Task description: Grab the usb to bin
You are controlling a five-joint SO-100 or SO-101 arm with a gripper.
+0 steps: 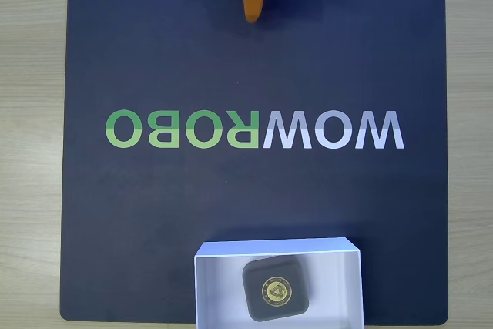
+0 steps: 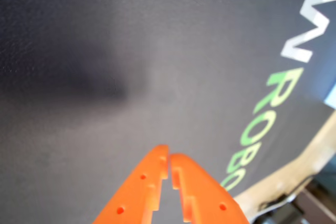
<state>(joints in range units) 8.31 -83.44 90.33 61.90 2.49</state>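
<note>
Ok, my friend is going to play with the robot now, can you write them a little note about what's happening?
Gripper: orange fingers closed together, tips touching, holding nothing. In the fixed view it sits at the top edge of the dark mat, far from the bin.
Usb: lying flat inside the white bin, gold emblem up. The bin stands at the bottom edge of the mat.
Done: the usb is in the bin.
Left: by these pictures, nothing more to move; just check the arm is parked.
</note>
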